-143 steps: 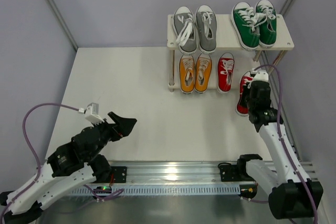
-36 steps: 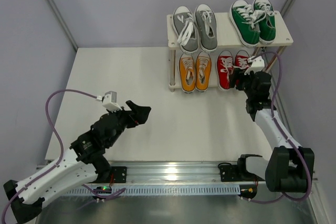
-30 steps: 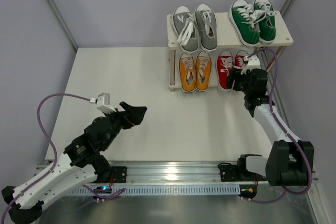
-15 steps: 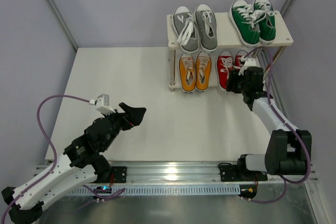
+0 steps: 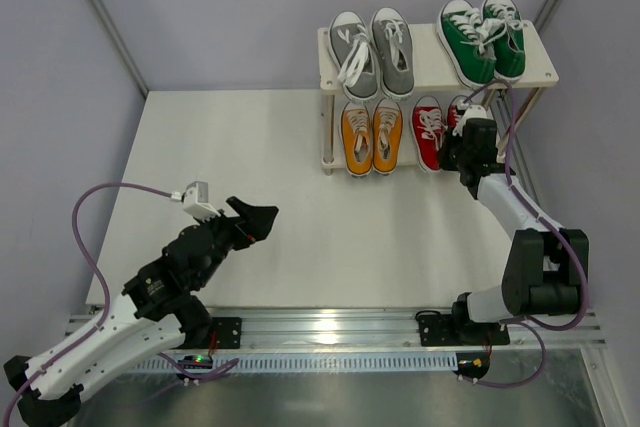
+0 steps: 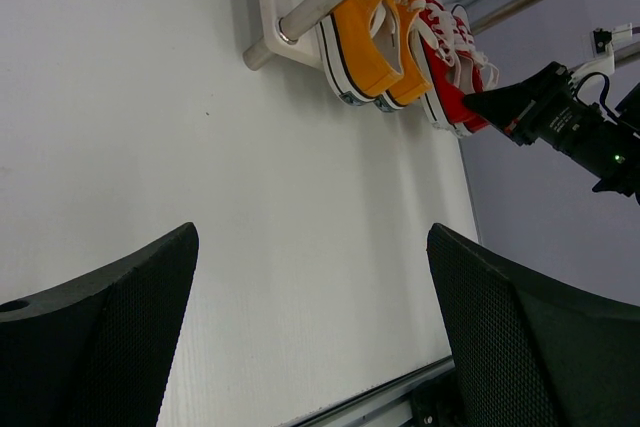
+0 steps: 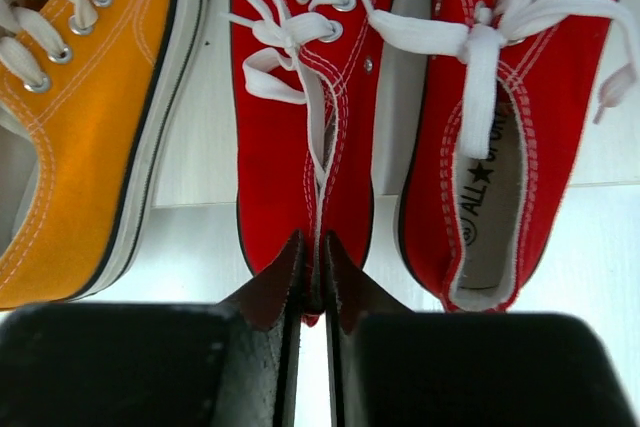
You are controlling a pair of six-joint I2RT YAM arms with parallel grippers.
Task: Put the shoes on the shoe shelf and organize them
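Observation:
The shoe shelf (image 5: pixel 326 55) stands at the back right. A grey pair (image 5: pixel 372 52) and a green pair (image 5: pixel 483 39) sit on its top board. An orange pair (image 5: pixel 372 137) and two red shoes sit on the lower tier. My right gripper (image 5: pixel 452 153) is at the heels of the red shoes. In the right wrist view it (image 7: pixel 310 247) is shut on the heel of the left red shoe (image 7: pixel 290 127), with the right red shoe (image 7: pixel 500 147) beside it. My left gripper (image 5: pixel 255 217) is open and empty over the table (image 6: pixel 312 237).
The orange shoe (image 7: pixel 80 97) lies close left of the held red shoe. A metal rail (image 5: pixel 330 327) runs along the near edge. Grey walls stand close behind and right of the shelf. The white table (image 5: pixel 250 147) stretches left of the shelf.
My right gripper brought the second red shoe from the table onto the lower tier, then shifted left to the first red shoe's heel. My left arm moved a little forward and right, then settled.

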